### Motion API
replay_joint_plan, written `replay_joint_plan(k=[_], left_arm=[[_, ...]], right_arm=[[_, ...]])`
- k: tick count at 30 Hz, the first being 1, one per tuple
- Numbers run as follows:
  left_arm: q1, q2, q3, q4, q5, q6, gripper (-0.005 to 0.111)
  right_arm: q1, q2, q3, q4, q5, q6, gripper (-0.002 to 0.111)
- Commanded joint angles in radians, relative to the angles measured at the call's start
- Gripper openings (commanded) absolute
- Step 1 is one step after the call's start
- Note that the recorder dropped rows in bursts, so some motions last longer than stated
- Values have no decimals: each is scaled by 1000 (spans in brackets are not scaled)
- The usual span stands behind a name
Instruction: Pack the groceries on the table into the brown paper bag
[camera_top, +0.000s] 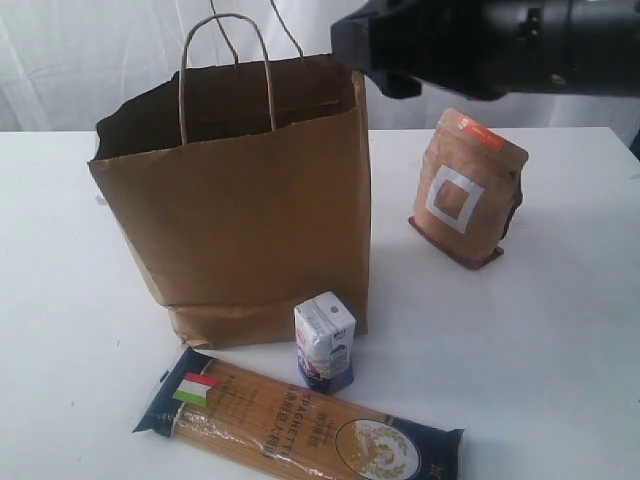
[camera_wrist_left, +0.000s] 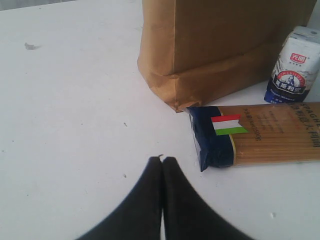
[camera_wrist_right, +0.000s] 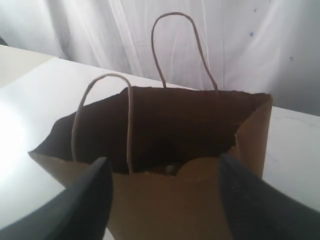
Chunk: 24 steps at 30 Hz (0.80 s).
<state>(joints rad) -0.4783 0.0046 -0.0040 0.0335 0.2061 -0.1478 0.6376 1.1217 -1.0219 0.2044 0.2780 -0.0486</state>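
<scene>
Currently the right gripper hangs just outside the open mouth of the brown paper bag, fingers spread wide, nothing between them. Bag interior is too dark to read. Left gripper has its fingers pressed together, empty, low over the table near the flag end of the spaghetti packet. Packet lies flat in front of the bag. Small white-purple carton stands upright between them, just beside the bag's base. Brown pouch stands right of the bag, apart from it.

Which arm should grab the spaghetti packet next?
Left, I'd say: the left gripper sits low near the spaghetti packet, though shut; the right gripper hangs open by the brown paper bag.
</scene>
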Motion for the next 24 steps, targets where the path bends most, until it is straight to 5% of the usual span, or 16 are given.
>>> replay_joint_plan(k=[1, 13, 24], left_arm=[[2, -5, 4, -1, -3, -9, 0], [2, -5, 4, -1, -3, -9, 0], [2, -5, 4, -1, -3, -9, 0]], right_arm=[[2, -146, 124, -34, 8, -2, 58], [2, -548, 498, -233, 36, 26, 58], [2, -726, 540, -452, 72, 26, 58]])
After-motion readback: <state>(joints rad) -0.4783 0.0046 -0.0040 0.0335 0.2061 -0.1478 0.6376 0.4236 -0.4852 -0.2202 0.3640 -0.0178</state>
